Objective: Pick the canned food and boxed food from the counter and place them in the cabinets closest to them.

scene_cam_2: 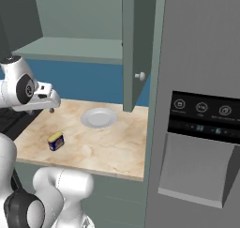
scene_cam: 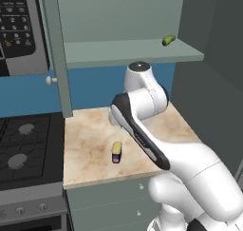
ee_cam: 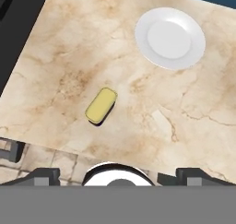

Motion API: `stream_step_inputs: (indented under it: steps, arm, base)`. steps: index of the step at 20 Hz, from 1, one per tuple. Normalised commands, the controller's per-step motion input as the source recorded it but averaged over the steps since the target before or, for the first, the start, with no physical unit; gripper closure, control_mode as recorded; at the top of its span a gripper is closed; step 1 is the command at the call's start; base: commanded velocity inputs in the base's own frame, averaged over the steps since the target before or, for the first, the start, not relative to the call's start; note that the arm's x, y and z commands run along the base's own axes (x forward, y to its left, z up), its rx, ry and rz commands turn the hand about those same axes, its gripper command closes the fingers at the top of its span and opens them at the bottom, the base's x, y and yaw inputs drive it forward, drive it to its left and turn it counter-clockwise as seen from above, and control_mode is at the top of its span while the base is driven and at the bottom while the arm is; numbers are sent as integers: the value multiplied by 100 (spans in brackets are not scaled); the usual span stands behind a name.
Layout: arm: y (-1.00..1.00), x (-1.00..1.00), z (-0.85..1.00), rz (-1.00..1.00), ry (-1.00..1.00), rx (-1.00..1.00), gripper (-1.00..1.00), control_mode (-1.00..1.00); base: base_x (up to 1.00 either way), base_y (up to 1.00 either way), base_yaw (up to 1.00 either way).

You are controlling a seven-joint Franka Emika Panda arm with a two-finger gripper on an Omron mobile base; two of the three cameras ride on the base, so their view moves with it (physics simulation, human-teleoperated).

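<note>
Gripper [ee_cam: 118, 174] wide open and holding nothing, hanging above the marble counter [ee_cam: 193, 126] and looking straight down on it, the two dark fingertips [ee_cam: 44, 176] standing far apart at the bottom of the hand view. Canned food [ee_cam: 101, 105] standing on the counter under the hand, yellow top up, dark blue-purple sides seen from the left base view [scene_cam: 116, 152] and the right base view [scene_cam_2: 56, 141], near the front edge of the counter and apart from everything else. White plate [ee_cam: 170, 38] further back on the counter, nearer the blue back wall, well apart from the can; seen also in the right base view [scene_cam_2: 99, 117]. Above, grey-green cabinets [scene_cam: 128, 52] with doors swung open, flat inner shelf bare but for a small green fruit-like object [scene_cam: 168, 40] lying near its right end. Round white knob [scene_cam_2: 139, 76] on the open door edge. Black stove top [scene_cam: 23, 147] with burners just left of the counter. Grey fridge front with a dark control panel [scene_cam_2: 204, 114] to the right of the counter
</note>
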Motion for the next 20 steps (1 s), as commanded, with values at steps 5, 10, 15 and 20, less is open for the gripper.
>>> stream_step_inputs:
  steps: [5,10,15,20]
  arm:
    - [4,0,-24,0,-2,-1,-100,-100]
    - [3,2,-25,0,-1,0,-100,-100]
    - [6,7,-26,0,0,0,-100,-100]
    - [10,9,-25,0,0,0,-100,-100]
  base:
    - [0,0,0]
    - [0,0,0]
    - [0,0,0]
    - [0,0,0]
